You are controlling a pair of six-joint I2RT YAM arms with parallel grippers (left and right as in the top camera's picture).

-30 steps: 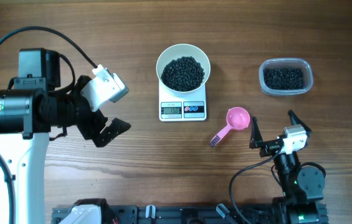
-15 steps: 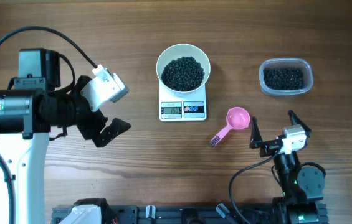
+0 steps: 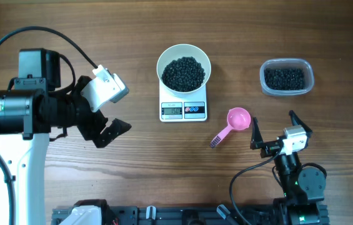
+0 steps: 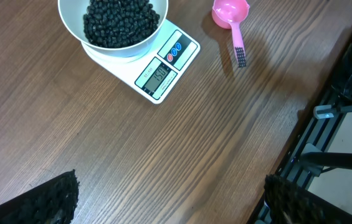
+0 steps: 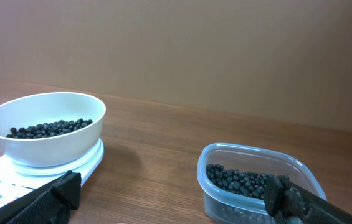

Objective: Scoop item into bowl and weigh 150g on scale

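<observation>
1. The wooden tabletop (image 3: 139, 181) carries everything, one of each: a scale, a bowl, a tub and a scoop. I judge the task to be at its checking step, with scooping apparently finished.
2. I have two pincers. My left pincer (image 4: 169, 202) hangs spread and empty over bare wood, well apart from the scale. My right pincer (image 3: 273, 124) is also spread and empty, near the scoop but not touching it.
3. The white kitchen scale (image 3: 183, 110) sits at mid-table. Its grey display looks to show the target figure, though the digits are small.
4. The white bowl (image 3: 159, 67) stands on the scale, well filled.
5. The clear plastic tub (image 3: 263, 78) sits to the right, well apart from the scale, with beans left in it.
6. The pink scoop (image 3: 238, 118) lies on the wood between scale and right pincer, its cup empty.
7. The small black beans are too many to count. One heap (image 3: 183, 73) is in the bowl and another lot (image 3: 285, 77) in the tub.
8. Next, I judge, only a confirmed reading is needed. If it is off, my right pincer must take the scoop's handle.
</observation>
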